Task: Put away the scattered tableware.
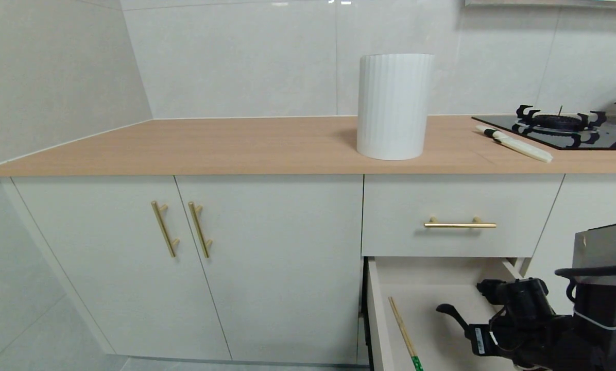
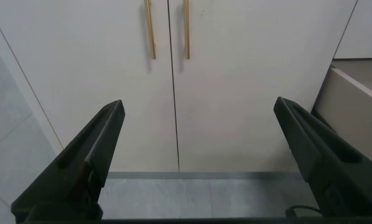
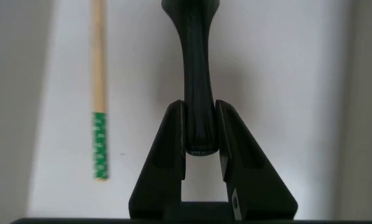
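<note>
Right pincer (image 3: pixel 200 111) pinches a black utensil (image 3: pixel 196 62), its length parallel to the chopstick (image 3: pixel 98 87) alongside.

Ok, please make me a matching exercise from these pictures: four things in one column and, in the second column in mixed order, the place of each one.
Things
1. white ribbed container
2. green-tipped chopstick
3. pale long utensil
4. black utensil

Places
A. gripped in the right tool
B. lying on the counter at the edge of the stove
C. standing upright on the counter
D. lying in the open drawer

Pairs: 1-C, 2-D, 3-B, 4-A
</note>
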Robot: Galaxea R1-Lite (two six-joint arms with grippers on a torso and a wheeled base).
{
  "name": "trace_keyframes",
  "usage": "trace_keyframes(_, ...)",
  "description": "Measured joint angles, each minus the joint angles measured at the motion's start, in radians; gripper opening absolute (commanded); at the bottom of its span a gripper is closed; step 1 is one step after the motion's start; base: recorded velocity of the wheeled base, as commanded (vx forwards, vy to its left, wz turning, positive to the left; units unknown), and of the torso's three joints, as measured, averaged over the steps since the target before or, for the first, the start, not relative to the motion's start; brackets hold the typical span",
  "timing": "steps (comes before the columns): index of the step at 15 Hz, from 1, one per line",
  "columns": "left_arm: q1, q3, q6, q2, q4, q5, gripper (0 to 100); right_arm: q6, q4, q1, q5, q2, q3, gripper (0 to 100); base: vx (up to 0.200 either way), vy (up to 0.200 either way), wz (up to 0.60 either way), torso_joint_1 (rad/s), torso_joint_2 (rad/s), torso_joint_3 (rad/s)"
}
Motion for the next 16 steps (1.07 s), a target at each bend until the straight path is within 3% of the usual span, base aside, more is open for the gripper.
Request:
trace_keyframes(12,0.0,0.0,0.0,0.0,0.0,0.0,100,0.005,-0.037,0.015,-0.032,0.136,-0.019,0,0.0,0.0,0.0,0.0,0.0,0.0)
trace_keyframes(13,0.0,0.0,0.0,0.0,0.0,0.0,100,0.005,-0.037,0.014,-0.032,0.137,-0.018,100,0.0,0.0,0.0,0.0,0.0,0.0)
trace_keyframes(16,0.0,0.0,0.0,0.0,0.0,0.0,100,0.008,-0.037,0.014,-0.032,0.137,-0.018,100,0.0,0.0,0.0,0.0,0.0,0.0)
